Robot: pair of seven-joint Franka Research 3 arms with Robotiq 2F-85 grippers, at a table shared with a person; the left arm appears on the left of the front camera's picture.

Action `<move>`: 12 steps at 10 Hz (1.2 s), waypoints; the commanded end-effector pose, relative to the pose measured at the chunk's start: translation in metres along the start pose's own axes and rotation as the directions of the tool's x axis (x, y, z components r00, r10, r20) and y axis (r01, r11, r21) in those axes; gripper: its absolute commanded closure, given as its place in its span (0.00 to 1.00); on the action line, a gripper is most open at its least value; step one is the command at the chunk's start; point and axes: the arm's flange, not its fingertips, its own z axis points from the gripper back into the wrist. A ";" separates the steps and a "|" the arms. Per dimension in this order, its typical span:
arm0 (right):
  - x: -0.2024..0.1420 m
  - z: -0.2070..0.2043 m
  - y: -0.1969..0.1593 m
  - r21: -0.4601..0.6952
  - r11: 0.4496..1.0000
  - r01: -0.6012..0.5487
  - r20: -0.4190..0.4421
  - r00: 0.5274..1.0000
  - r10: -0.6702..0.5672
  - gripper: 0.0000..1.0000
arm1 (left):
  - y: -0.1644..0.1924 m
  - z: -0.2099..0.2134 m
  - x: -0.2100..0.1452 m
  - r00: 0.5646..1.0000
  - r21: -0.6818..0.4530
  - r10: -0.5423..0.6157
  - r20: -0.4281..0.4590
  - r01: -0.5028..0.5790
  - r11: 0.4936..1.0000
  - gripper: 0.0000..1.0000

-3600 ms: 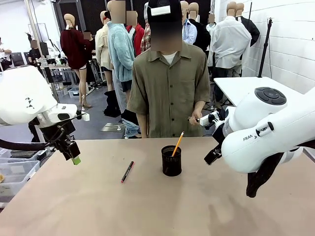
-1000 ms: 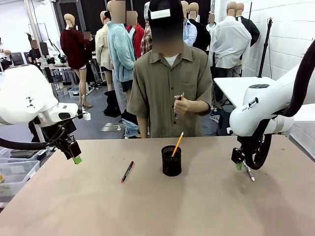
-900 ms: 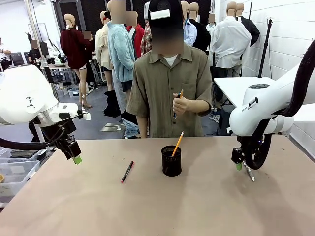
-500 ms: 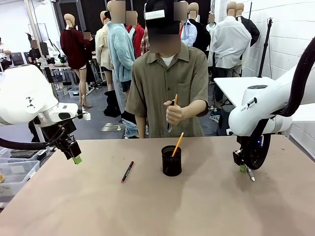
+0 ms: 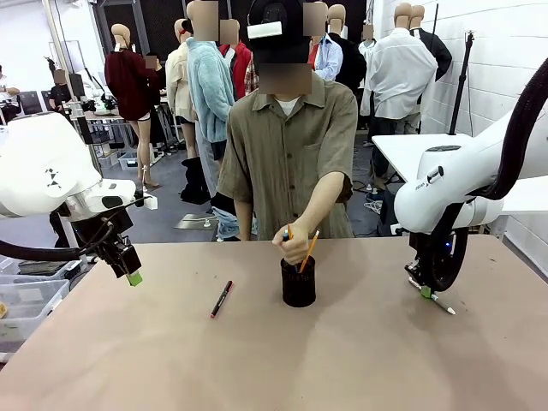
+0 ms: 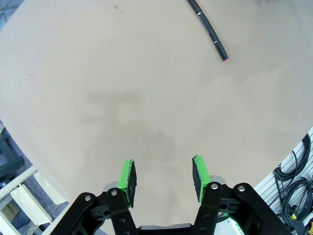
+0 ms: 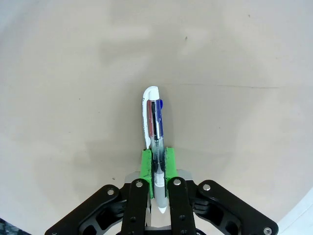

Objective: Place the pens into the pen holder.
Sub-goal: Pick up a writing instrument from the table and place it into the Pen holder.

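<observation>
The black mesh pen holder (image 5: 298, 287) stands mid-table with a yellow-orange pencil (image 5: 310, 247) leaning in it. The person's hand (image 5: 295, 250) holds a dark pen at the holder's rim. A black pen with red ends (image 5: 222, 299) lies on the table left of the holder, and its end (image 6: 210, 34) reaches into the top of the left wrist view. My right gripper (image 5: 425, 291) (image 7: 157, 164) is shut on a pale grey-white pen (image 7: 152, 117) (image 5: 443, 301), low over the table at the right. My left gripper (image 5: 130, 276) (image 6: 164, 178) hangs open at the table's left edge, holding nothing.
The brown table (image 5: 274, 368) runs wide in front of the holder. The person stands at the far side, leaning over the middle. Bins (image 5: 26, 300) sit beyond the table's left edge, and cables (image 6: 293, 181) hang past the edge under my left gripper.
My right gripper has shut on the pale pen at the right of the table. The person's hand has come down from chest height to the pen holder with a pen. The left arm is still.
</observation>
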 end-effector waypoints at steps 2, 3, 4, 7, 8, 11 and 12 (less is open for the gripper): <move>-0.005 0.001 0.004 0.029 0.989 -0.143 0.014 0.990 0.143 1.00 | 0.001 0.002 0.000 1.000 0.014 -0.006 -0.002 0.006 1.000 0.38; -0.012 0.007 0.007 0.035 0.971 -0.237 0.064 0.970 0.234 1.00 | 0.001 0.002 0.000 1.000 0.014 -0.006 -0.002 0.006 1.000 0.38; -0.017 0.012 0.007 0.053 0.958 -0.281 0.087 0.957 0.276 1.00 | 0.001 0.002 0.000 1.000 0.014 -0.006 -0.002 0.006 1.000 0.38; -0.028 0.019 0.004 0.099 0.904 -0.417 0.186 0.900 0.395 1.00 | 0.001 0.002 0.000 1.000 0.014 -0.006 -0.002 0.006 1.000 0.38; -0.032 0.019 0.005 0.089 0.878 -0.471 0.205 0.871 0.446 1.00 | 0.001 0.002 0.000 1.000 0.014 -0.006 -0.002 0.006 1.000 0.38; -0.046 0.028 0.012 0.039 0.656 -0.754 0.442 0.601 0.665 1.00 | 0.001 0.002 0.000 1.000 0.014 -0.006 -0.002 0.006 1.000 0.38; -0.049 0.031 0.013 0.031 0.593 -0.805 0.491 0.529 0.692 1.00 | 0.001 0.002 0.000 1.000 0.014 -0.006 -0.002 0.006 1.000 0.38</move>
